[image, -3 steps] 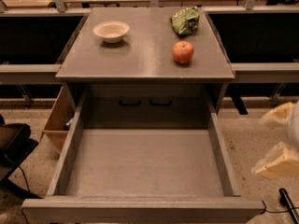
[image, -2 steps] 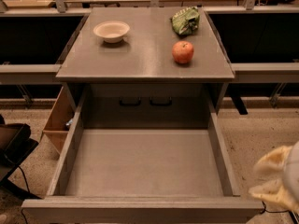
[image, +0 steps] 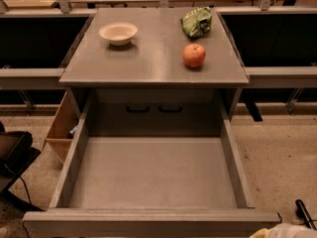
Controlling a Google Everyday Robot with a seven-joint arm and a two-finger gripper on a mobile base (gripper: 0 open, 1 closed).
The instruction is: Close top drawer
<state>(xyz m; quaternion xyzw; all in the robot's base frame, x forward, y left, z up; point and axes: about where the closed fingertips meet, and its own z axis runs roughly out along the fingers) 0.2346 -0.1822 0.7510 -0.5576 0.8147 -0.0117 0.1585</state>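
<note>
The top drawer is a wide grey metal tray pulled fully out towards me, empty inside, with its flat front panel along the bottom edge of the view. Only a pale, blurred part of my gripper shows at the bottom right corner, just below and to the right of the drawer's front panel. Most of the gripper is out of frame.
The grey cabinet top holds a white bowl, a red apple and a green bag. Two dark handles show on the inner back wall. A cardboard box stands left of the drawer, a dark object further left.
My gripper has moved down along the right side of the drawer, from beside its right wall to the bottom right corner, now almost out of frame. The drawer has not moved.
</note>
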